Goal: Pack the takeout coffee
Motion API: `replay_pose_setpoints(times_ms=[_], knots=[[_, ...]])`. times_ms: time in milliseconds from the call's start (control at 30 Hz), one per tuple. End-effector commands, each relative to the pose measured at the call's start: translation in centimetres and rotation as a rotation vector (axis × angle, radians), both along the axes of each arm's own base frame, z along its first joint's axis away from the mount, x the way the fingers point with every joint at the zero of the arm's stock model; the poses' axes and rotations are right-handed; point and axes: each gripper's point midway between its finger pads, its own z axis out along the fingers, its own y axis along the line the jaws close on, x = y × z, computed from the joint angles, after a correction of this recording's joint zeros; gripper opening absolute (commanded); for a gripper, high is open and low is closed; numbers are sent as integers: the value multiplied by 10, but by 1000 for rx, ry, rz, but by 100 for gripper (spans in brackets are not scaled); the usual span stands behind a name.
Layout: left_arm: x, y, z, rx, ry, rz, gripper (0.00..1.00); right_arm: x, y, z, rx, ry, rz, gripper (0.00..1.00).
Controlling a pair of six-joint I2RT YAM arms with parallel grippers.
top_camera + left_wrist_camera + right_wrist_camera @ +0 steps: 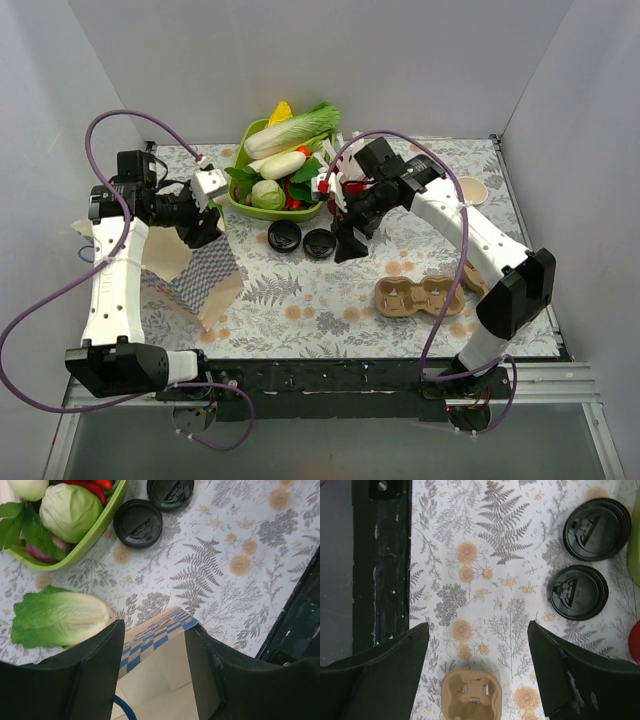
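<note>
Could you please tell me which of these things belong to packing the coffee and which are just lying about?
For the job: checkered paper bag, cardboard cup carrier, black lids (whether cups sit beneath, I cannot tell).
Lying about: green bowl of vegetables, loose lettuce beside the bag.

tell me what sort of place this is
Likely a robot test cell staged as a takeout counter: plain grey walls box in a table with a floral cloth, and on it sit black lids, a pulp cup carrier, a paper bag and a bowl of vegetables.
</note>
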Motion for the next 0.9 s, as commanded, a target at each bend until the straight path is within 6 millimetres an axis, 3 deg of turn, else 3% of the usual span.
replay_pose_setpoints(times_ms=[0,233,467,500,533,700,733,767,800,833,867], knots=[[-10,-35,19,-158,69,-46,50,-28,11,41,90,-53,79,86],[-12,-84,17,-232,147,-119,49,-32,14,59,124,-91,80,86],[15,-142,28,-343,219,-122,50,-39,18,91,219,-133,108,85],[20,-146,30,-360,225,-111,53,-41,18,95,227,-141,113,85],[26,-150,37,-396,256,-69,62,-41,18,97,234,-145,113,85],[49,-141,78,-374,134,2,85,-45,31,116,282,-229,145,82],[52,-136,99,-379,81,12,87,-43,36,119,288,-247,140,81],[53,-126,102,-368,82,44,89,-38,41,119,278,-243,105,78],[54,-119,110,-375,68,64,90,-35,51,132,318,-274,100,77],[54,-111,128,-397,32,79,91,-33,56,137,335,-270,90,76],[56,-91,136,-429,34,112,94,-32,63,137,342,-225,68,74]])
